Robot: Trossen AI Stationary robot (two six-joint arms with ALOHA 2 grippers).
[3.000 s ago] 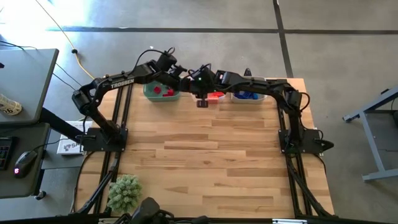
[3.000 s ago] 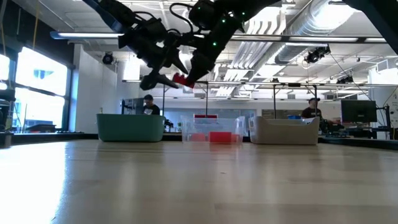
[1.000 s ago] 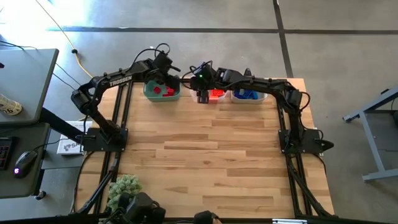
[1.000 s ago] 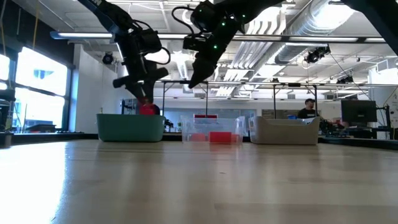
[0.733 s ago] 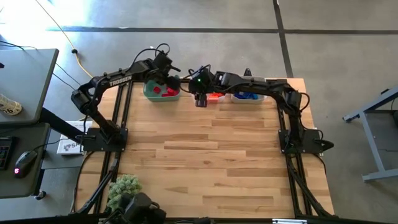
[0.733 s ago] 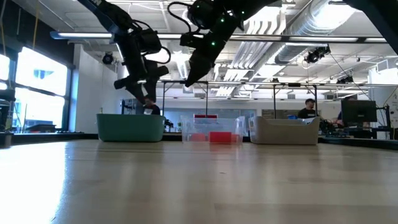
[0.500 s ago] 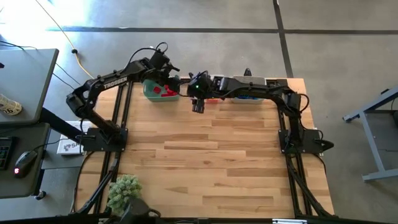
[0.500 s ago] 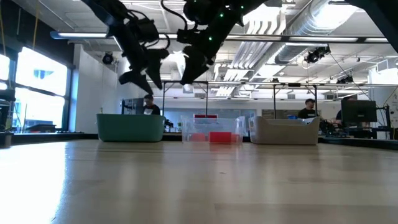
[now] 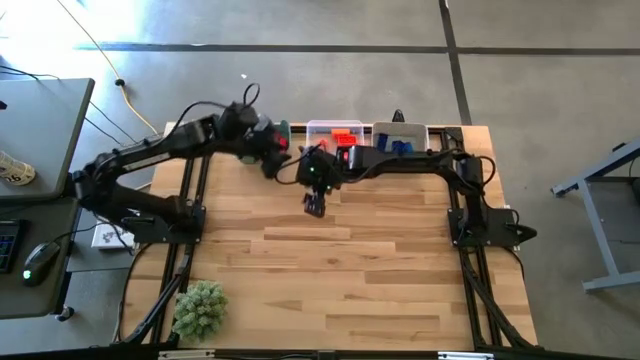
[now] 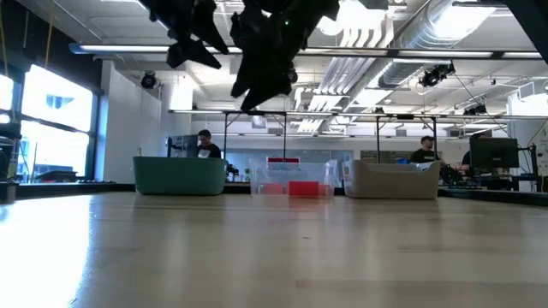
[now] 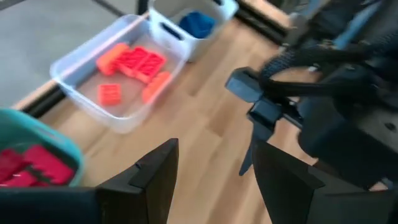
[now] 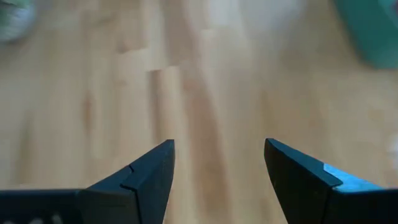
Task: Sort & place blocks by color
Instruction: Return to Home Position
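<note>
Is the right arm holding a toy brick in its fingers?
No, the right arm's two dark fingers stand apart with only the light wooden table between them.

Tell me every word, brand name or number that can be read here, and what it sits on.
No text reads clearly in any view.
White card beside the table, on its left: print too small to read.
Left arm: any lettering too blurred to read.
</note>
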